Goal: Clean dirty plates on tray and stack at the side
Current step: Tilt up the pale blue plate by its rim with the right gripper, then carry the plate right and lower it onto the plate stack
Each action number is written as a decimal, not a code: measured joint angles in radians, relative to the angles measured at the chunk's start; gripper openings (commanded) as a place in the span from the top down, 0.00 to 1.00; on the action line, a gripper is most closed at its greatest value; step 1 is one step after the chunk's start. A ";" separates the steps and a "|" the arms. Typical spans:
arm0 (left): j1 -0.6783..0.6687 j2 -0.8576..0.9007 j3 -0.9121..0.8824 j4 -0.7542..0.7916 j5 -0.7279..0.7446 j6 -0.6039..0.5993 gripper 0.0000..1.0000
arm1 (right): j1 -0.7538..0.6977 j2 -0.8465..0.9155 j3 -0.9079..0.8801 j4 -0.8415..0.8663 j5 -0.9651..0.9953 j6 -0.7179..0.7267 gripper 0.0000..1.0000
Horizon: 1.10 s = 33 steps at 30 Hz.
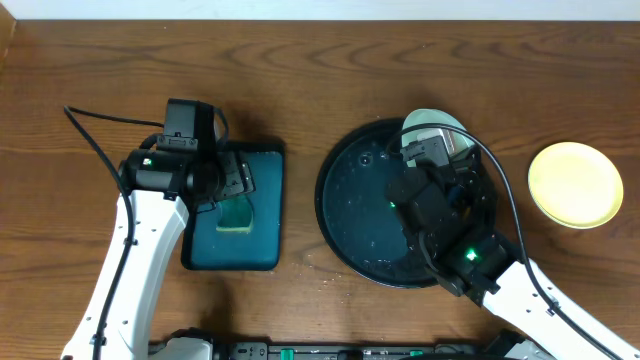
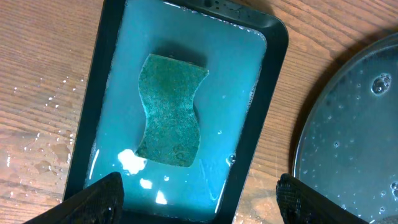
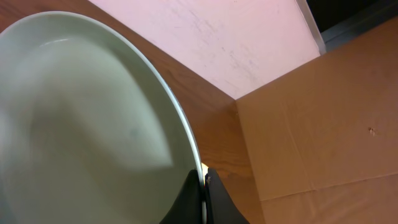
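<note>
R gripper (image 3: 203,190) — pinched on pale plate (image 3: 87,124) rim, over black tray (image 1: 345,210) edge | L gripper (image 2: 199,199) — wide open above sponge (image 2: 171,112)

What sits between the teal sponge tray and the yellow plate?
The round black tray, with the right gripper holding a pale mint plate over its far rim. The overhead view shows this.

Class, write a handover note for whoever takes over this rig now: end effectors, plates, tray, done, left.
Left end effector: open above the sponge in the teal tray.
Right end effector: shut on the mint plate's rim, over the black tray's far edge.
Yellow plate: on the table, right of the tray.
Done: no plate seen on tray.
Left: probably stack mint plate with yellow; no third plate visible.
</note>
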 measured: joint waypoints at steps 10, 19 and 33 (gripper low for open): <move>0.000 0.000 0.000 0.000 0.000 0.000 0.21 | 0.000 0.000 0.000 0.000 0.000 0.000 0.99; 0.000 0.000 0.000 0.000 0.000 0.000 0.21 | 0.000 0.000 0.000 -0.001 0.015 -0.003 0.99; 0.000 0.000 0.000 0.000 0.002 0.000 0.21 | 0.000 0.000 0.000 -0.003 0.023 -0.003 0.99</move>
